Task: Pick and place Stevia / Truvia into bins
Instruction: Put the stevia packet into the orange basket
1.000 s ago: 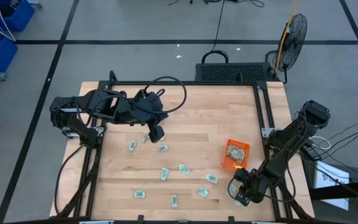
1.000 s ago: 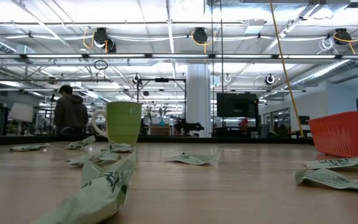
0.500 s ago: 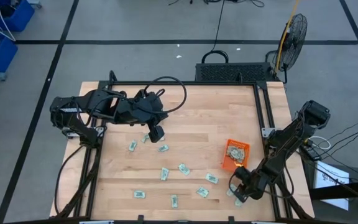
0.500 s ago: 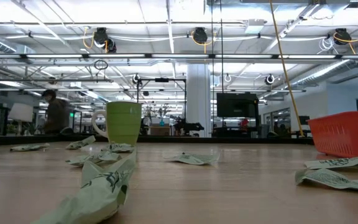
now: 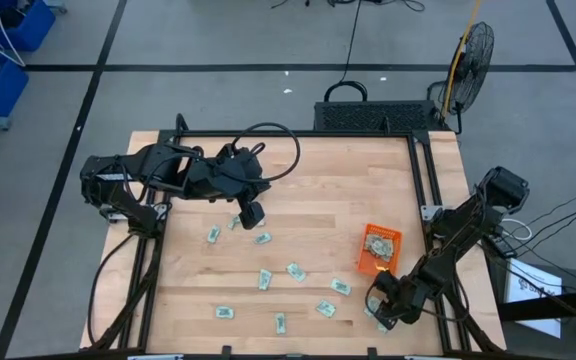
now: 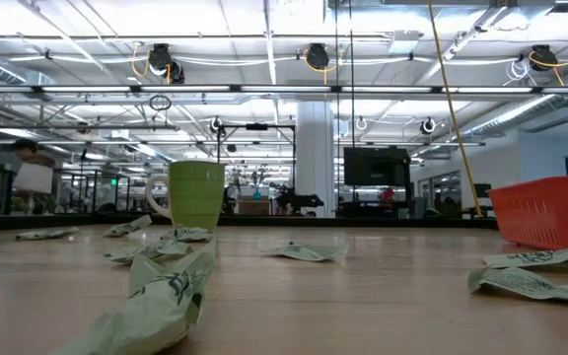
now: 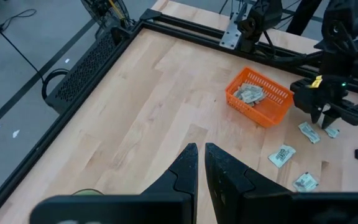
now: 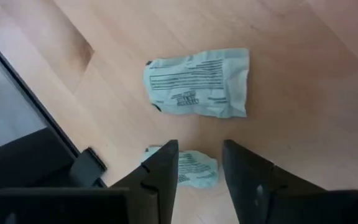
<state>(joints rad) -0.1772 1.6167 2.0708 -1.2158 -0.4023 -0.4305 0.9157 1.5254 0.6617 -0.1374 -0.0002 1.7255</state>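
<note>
centring the parted right gripper over the packet beside the orange bin suits a clean pinch; left gripper waits shut.

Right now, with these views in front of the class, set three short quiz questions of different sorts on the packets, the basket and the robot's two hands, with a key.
1. True or false: the orange basket already holds some packets.
2. Multiple choice: the right hand is (A) over the basket, (B) low over packets at the table's near right corner, (C) beside the green cup.
3. Fill in: the left hand waits at the table's far left with its fingers nearly ____.

Key
1. True: the left wrist view shows packets lying inside it.
2. B: a small packet lies between its open fingers, a larger packet just beyond.
3. closed
</note>
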